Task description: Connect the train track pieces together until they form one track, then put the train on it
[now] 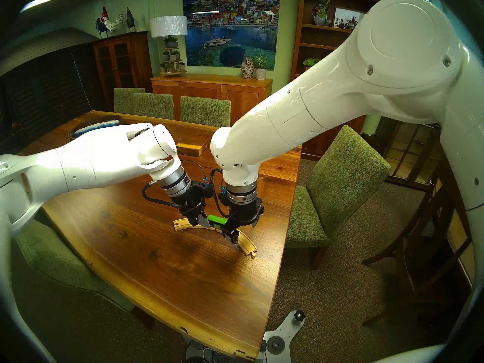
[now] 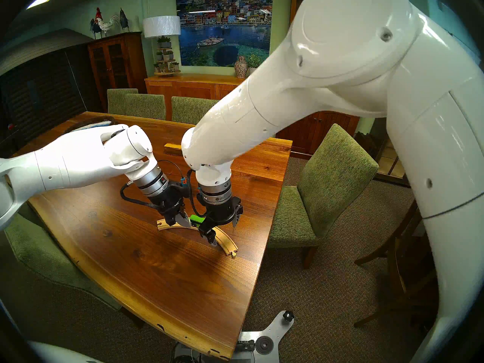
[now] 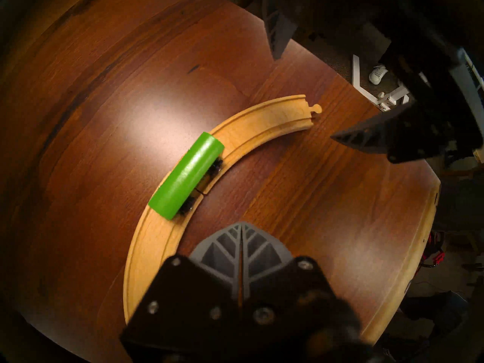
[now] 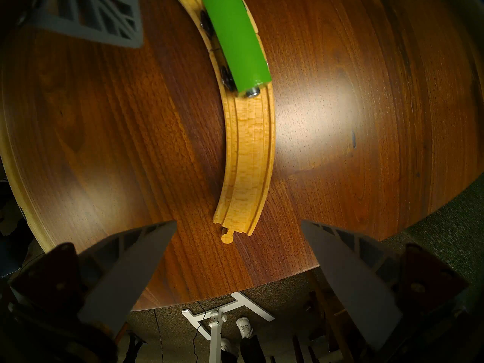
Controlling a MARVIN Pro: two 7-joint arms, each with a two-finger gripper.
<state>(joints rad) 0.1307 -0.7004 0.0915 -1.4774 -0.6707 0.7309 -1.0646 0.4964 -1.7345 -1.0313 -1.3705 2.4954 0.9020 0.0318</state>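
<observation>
One green train sits on joined track.

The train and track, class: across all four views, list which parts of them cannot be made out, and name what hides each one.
- Head views: part of the train is hidden by the two grippers.
- Left wrist view: the near end of the track is hidden under the shut left gripper.
- Right wrist view: the train's far end is cut off by the top edge.
- Both wrist views: the train's windows cannot be seen from above; its wheels are dark and blurred.
</observation>
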